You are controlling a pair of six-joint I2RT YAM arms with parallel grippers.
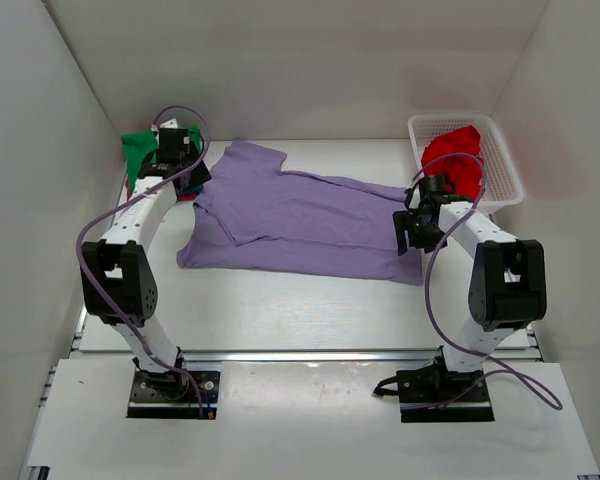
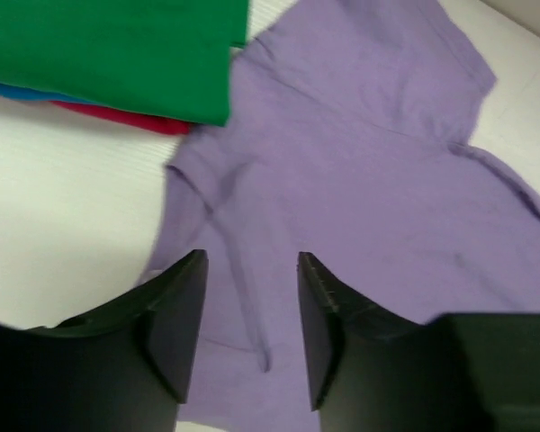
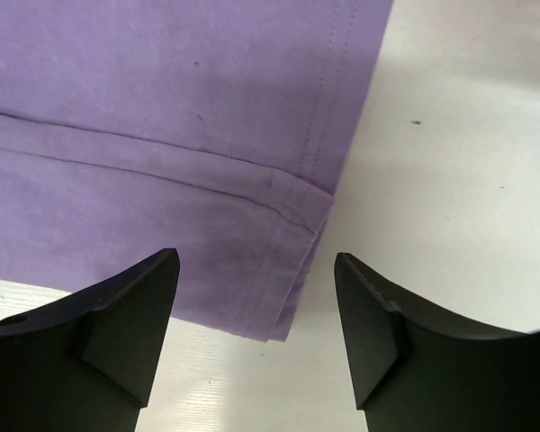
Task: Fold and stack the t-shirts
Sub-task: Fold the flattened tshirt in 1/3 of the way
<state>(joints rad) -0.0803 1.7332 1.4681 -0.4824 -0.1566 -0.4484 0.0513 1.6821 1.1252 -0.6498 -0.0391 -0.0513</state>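
The lavender-purple t-shirt (image 1: pixel 290 215) lies spread on the table with one side folded in. My left gripper (image 1: pixel 193 182) hovers open and empty over its left sleeve end; the wrist view shows the cloth (image 2: pixel 369 162) between the open fingers of that gripper (image 2: pixel 252 270). A folded stack with the green t-shirt (image 1: pixel 138 150) on top sits at far left; blue (image 2: pixel 18 90) and reddish (image 2: pixel 135 120) layers show under the green one (image 2: pixel 117 45). My right gripper (image 1: pixel 412 232) is open and empty over the shirt's right hem corner (image 3: pixel 288 270). A red t-shirt (image 1: pixel 455 160) lies in the basket.
The white lattice basket (image 1: pixel 500 150) stands at the back right beside the right arm. White enclosure walls close in the left, right and back. Bare white tabletop (image 1: pixel 300 300) lies in front of the shirt.
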